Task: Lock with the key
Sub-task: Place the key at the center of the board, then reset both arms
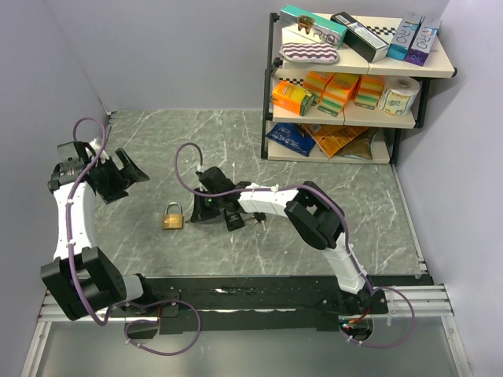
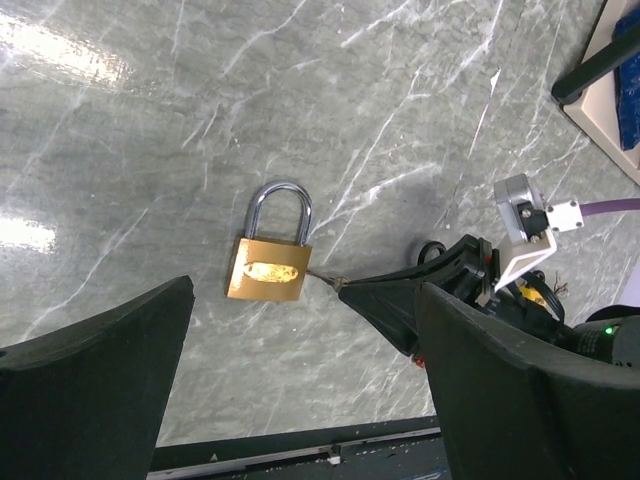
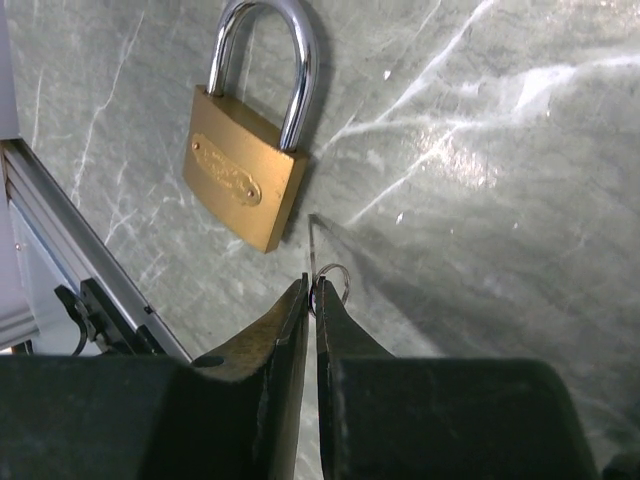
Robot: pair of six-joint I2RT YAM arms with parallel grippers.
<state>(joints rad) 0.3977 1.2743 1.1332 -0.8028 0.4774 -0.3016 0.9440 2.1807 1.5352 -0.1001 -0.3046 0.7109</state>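
The right hand (image 3: 310, 300) pinches the little key (image 3: 312, 250) by its ring end. The key's tip is just beside the gold lock (image 3: 240, 180), which lies flat on the bench (image 1: 157, 141). It does not look to be in the keyhole yet. Putting it in and turning it are left, I think. The left hand (image 1: 118, 177) hangs spread wide, off to the side.

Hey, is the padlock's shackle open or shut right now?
Shut. In both wrist views, both legs of the shackle run down into the padlock body, with no gap showing at either.
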